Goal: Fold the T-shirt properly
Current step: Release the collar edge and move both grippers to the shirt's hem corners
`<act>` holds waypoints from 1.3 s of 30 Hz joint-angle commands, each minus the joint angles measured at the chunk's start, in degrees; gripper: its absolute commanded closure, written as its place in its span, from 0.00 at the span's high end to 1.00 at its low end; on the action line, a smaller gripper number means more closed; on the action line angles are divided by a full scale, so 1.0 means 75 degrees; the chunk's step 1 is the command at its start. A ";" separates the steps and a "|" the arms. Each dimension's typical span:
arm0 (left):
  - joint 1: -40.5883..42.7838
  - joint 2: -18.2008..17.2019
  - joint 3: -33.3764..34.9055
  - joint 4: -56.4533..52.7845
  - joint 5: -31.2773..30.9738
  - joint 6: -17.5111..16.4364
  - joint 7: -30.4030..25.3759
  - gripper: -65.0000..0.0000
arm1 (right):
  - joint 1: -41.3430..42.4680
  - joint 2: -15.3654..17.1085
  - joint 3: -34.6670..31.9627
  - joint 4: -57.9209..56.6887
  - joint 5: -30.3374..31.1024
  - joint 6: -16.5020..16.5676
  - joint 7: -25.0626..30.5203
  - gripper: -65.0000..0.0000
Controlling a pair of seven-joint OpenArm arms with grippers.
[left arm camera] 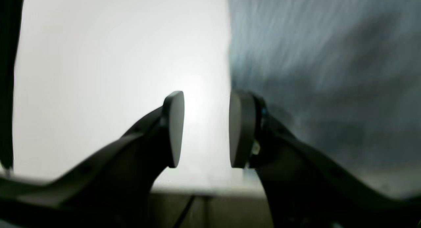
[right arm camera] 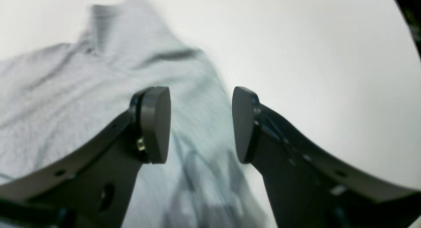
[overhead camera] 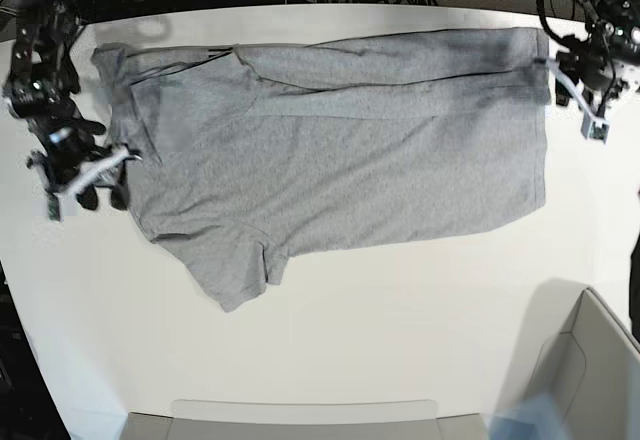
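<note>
both jaws gape empty at the t-shirt (overhead camera: 340, 160) edges.

T-shirt (overhead camera: 350, 150) lies spread across the table (overhead camera: 400, 340).

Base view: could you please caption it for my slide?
Grey T-shirt spread sideways on white table, open grippers at each end.

Bright, even light (both wrist views blurred), soft shadows.
</note>
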 commanded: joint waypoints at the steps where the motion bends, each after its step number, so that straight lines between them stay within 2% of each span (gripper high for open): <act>1: -0.0179 0.0029 -0.0043 0.0131 -0.0007 0.0016 0.0063 0.36 | 0.0554 0.0094 -0.0407 -0.0282 -0.0199 0.0007 0.0164 0.46; 3: -0.0636 0.0111 -0.0043 0.0131 -0.0007 0.0016 0.0497 0.36 | 0.1480 -0.0035 -0.1251 -0.1290 -0.0726 -0.0004 0.0164 0.46; 4: -0.0883 0.0134 -0.0043 0.0131 -0.0007 0.0016 0.0790 0.36 | 0.1961 -0.0234 -0.1544 -0.1935 -0.0984 -0.0004 0.0164 0.46; 8: -0.1433 0.0158 -0.0043 0.0131 -0.0007 0.0016 0.1399 0.36 | 0.3180 -0.0844 -0.1579 -0.3881 -0.1886 0.0019 0.0211 0.46; 11: -0.1504 0.0158 -0.0043 0.0131 -0.0019 0.0016 0.1376 0.36 | 0.3566 -0.1055 -0.1603 -0.4690 -0.2238 0.0019 0.0211 0.46; 15: -0.1504 0.0181 -0.0043 0.0131 -0.0019 0.0016 0.1376 0.36 | 0.3519 -0.1078 -0.1603 -0.5252 -0.2308 0.0019 0.0176 0.46; 24: -0.1504 0.0345 -0.0043 0.0131 -0.0007 0.0016 0.1364 0.36 | 0.1609 -0.1043 -0.1486 -0.4584 -0.2250 0.0019 0.0141 0.46; 28: -0.1504 0.0345 -0.0043 0.0131 -0.0007 0.0016 0.1364 0.36 | 0.0976 -0.1055 -0.1486 -0.3658 -0.2250 0.0019 -0.0832 0.46; 31: -0.1504 0.0345 -0.0043 0.0120 -0.0007 0.0016 0.1364 0.36 | 0.0683 -0.1066 -0.1415 -0.2826 -0.2250 0.0019 -0.0926 0.46; 34: -0.1504 0.0345 -0.0043 0.0120 -0.0007 0.0016 0.1364 0.36 | 0.0870 -0.1172 -0.1075 -0.1959 -0.2250 0.0019 -0.0926 0.46; 39: -0.1515 0.0357 -0.0043 0.0120 -0.0007 0.0016 0.1364 0.36 | 0.2183 -0.1324 -0.0853 -0.1431 -0.2262 0.0019 -0.0926 0.46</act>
